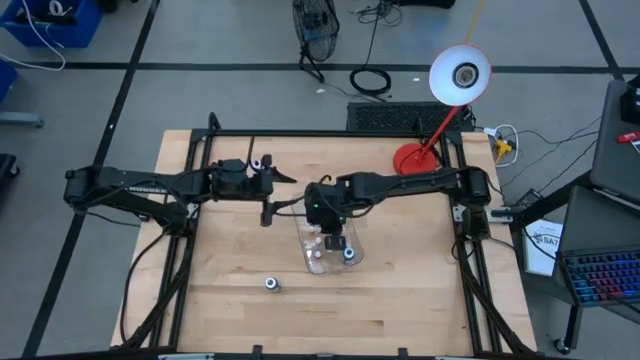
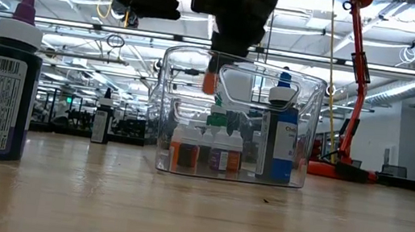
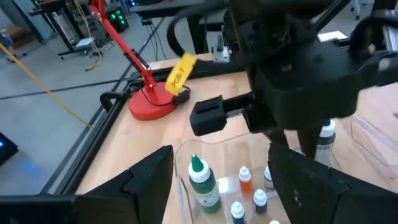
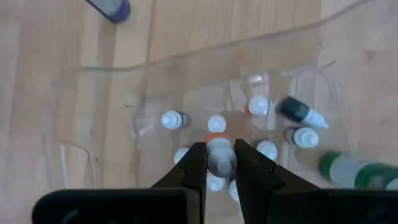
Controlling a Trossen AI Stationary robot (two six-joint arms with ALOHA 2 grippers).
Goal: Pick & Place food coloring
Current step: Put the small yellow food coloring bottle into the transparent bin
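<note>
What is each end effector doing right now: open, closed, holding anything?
Left end effector: open, empty, beside the clear tray.
Right end effector: closed on a small bottle, above the tray.

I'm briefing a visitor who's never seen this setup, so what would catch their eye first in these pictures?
Probably the right gripper poised straight over the clear tray at the table's middle, fingers closed on a small bottle above the other bottles standing inside. Next, the dark purple-capped bottle standing alone, close to the low camera, and the red desk lamp at the far edge.

bottles (image 2: 207, 148) in tray (image 2: 303, 129), gripper (image 4: 215, 163) above
</note>
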